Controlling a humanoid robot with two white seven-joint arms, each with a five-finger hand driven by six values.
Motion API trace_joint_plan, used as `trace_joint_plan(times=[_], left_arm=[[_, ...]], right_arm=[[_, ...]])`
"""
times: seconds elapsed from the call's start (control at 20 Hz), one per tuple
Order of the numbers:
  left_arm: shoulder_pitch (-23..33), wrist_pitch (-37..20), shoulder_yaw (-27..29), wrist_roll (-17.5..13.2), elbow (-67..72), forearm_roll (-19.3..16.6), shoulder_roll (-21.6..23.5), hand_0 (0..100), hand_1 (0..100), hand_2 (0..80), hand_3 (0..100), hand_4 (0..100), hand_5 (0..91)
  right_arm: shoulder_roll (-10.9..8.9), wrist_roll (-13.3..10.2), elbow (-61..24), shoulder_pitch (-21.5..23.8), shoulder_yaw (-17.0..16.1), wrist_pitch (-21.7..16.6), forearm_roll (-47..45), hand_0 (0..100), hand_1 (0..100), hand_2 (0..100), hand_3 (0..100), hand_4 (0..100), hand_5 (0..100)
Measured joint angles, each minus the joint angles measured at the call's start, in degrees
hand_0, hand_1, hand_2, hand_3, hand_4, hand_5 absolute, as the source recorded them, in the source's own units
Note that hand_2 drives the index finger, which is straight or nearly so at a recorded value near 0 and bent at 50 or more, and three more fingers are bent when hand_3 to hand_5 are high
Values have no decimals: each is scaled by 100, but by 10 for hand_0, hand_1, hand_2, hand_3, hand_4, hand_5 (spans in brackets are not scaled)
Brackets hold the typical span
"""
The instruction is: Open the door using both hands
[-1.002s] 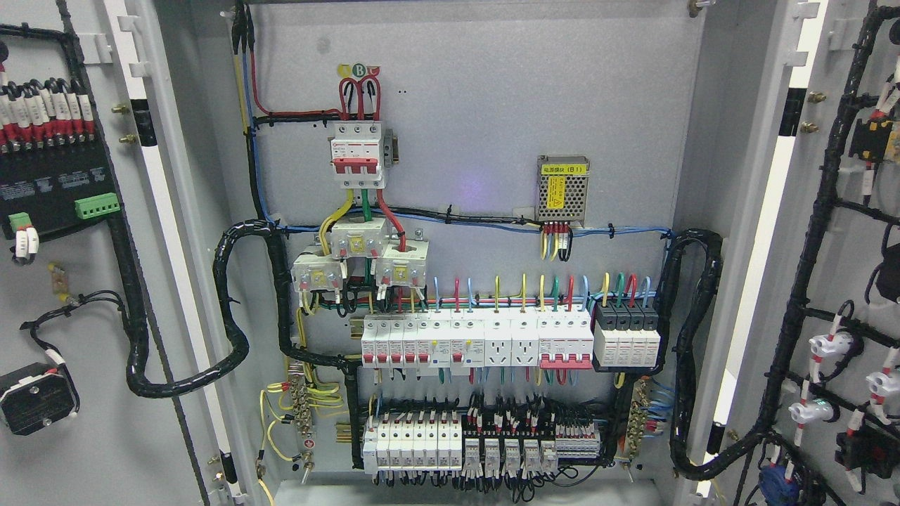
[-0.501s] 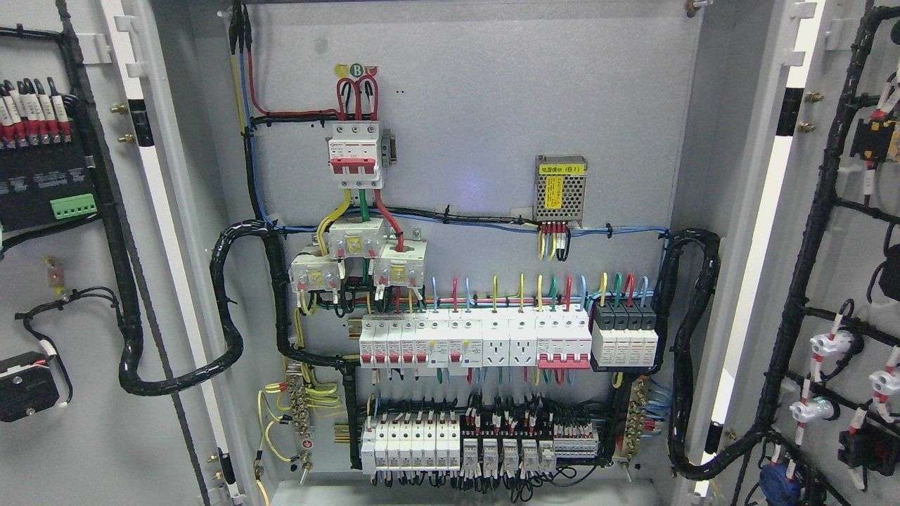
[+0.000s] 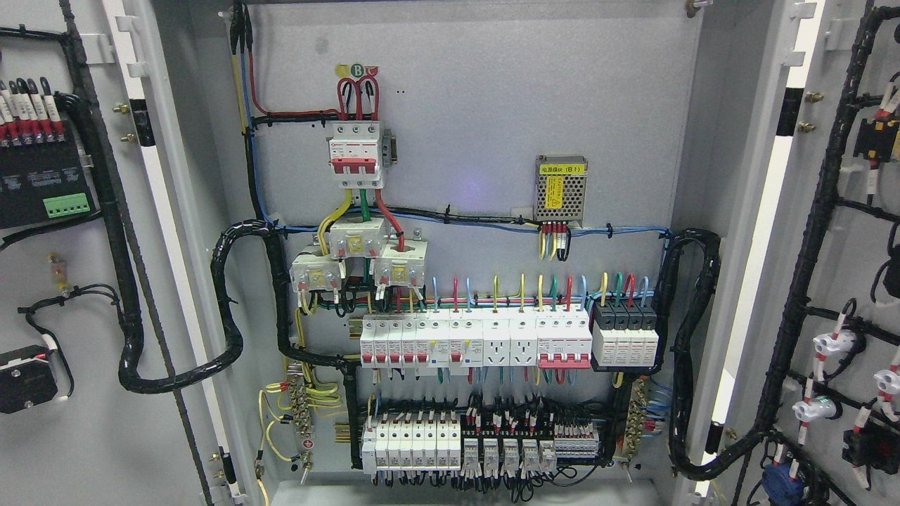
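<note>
Left door point(image 3: 63, 450) swung wide open at cabinet's left edge, black wiring on its inside. Back panel point(image 3: 492, 91): green "B" tag point(image 3: 358, 69) up top, red breaker point(image 3: 356, 154), yellow-labelled box point(image 3: 560, 181) marked "(B1)". Right door point(image 3: 844, 281) open too. No robot hands in shot, so can't tell their state.

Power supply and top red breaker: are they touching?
Apart. The head view shows bare grey backplate between the power supply and the red breaker; neither robot hand is in view.

Green "B" sticker point(image 3: 358, 69) above red breaker, yellow "(B1)" label point(image 3: 560, 169) on mesh-cased module
</note>
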Motion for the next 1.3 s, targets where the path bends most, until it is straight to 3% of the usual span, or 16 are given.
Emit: trace_joint_plan(times=[0.5,1.3], left_arm=[[186,7,-51,47,-185,66,40,0,0,0,0,0,0],[1373,-57,-570,80,-1653,337,-174,0,0,0,0,0,0]], right_arm=[[14,-13,10,114,-92,-22,-53,379,0,0,0,0,0],[102,-36,111,174,-247,-27,-225,379,0,0,0,0,0]])
